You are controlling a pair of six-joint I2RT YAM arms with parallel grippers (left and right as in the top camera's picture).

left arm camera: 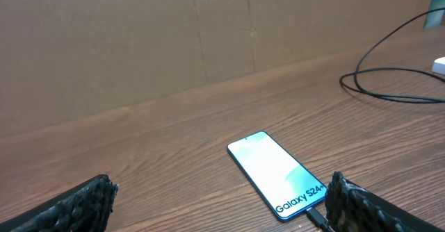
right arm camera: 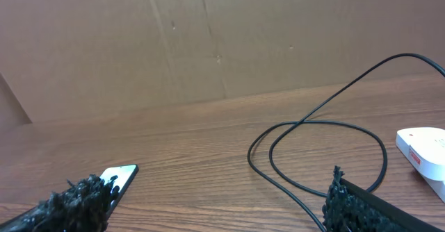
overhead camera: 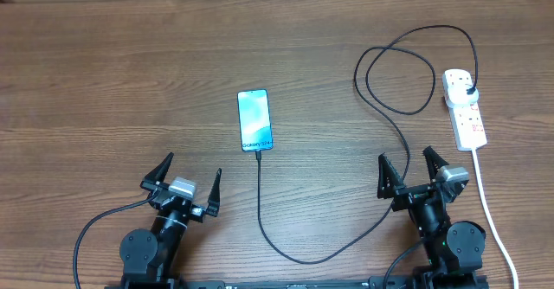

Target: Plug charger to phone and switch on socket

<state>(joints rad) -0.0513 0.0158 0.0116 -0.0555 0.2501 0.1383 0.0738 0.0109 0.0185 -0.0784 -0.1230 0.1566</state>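
Both arms sat at the near edge of the table.
- Left gripper: jaws spread wide, nothing held.
- Right gripper: likewise wide open and empty.
- Phone: flat mid-table, screen up, long axis near-to-far. It lay far and slightly right of the left gripper.
- Charger: its tip met the phone's near end and looked seated. The cable looped right and far, ending at the white adapter in the socket.

Judgement: the plugging looked done, so the switch was what remained for you. The switch state was too small to read.

Key relation: the socket lay far and right of the right gripper, long axis near-to-far with a slight tilt, and well apart from the left gripper. You would have wanted the right arm for it, reaching far-right and keeping clear of the white cord.
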